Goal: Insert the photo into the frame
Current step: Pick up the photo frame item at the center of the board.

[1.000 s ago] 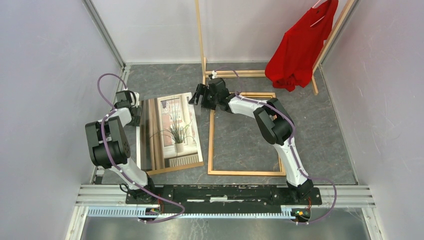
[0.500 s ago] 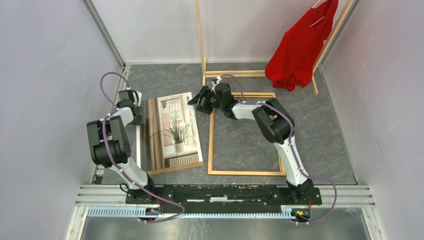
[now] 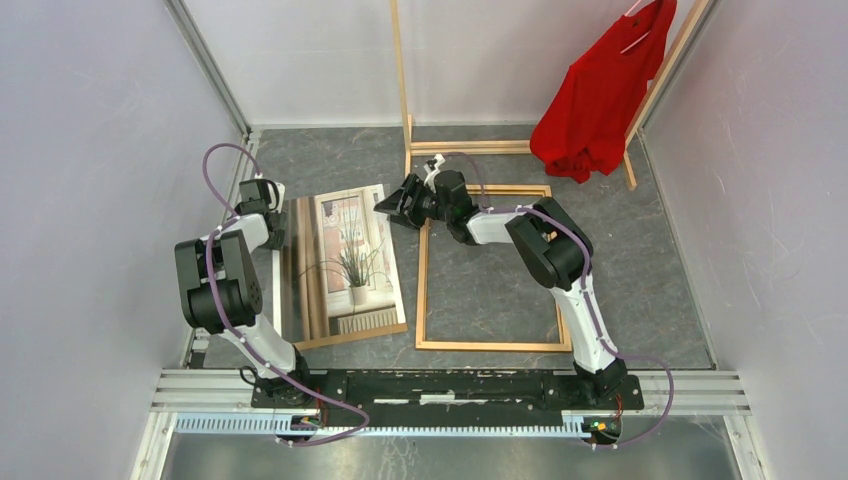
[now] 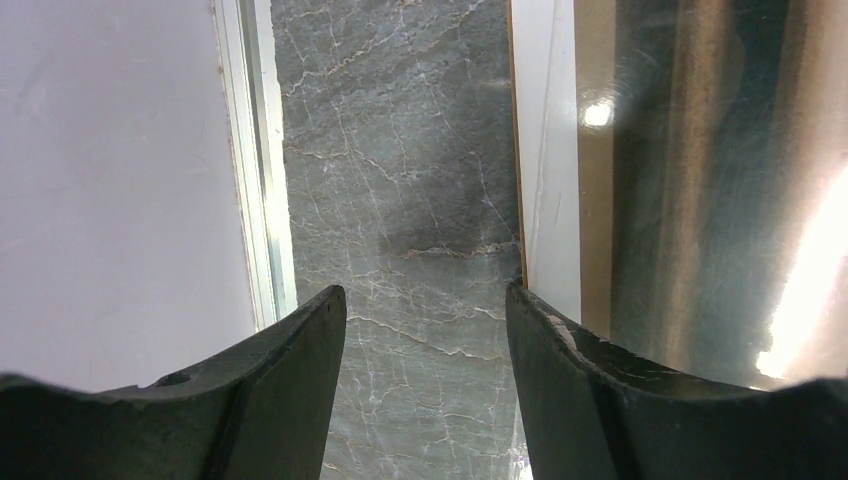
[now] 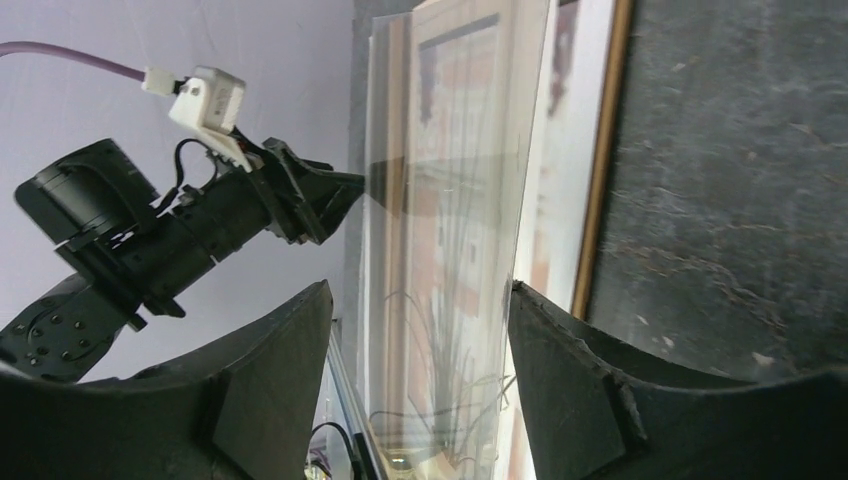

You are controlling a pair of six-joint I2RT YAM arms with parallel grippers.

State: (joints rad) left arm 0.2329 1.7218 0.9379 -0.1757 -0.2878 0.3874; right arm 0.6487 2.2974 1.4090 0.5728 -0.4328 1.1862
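Photo [image 3: 345,265] is lying flat on the table [image 3: 640,280] just left of the frame [image 3: 490,346], not in it. Right gripper [image 5: 420,290] sits by the frame's far-left corner, jaws apart, gripping nothing. Left gripper [image 4: 425,300] is farther left of the frame, past the photo, also spread and empty.

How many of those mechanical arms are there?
2: the left arm stands left of the photo; the right arm reaches across the frame toward the photo's far corner. None seem hidden.

High rear overview, two close wrist views, the photo [image 3: 345,262] in all
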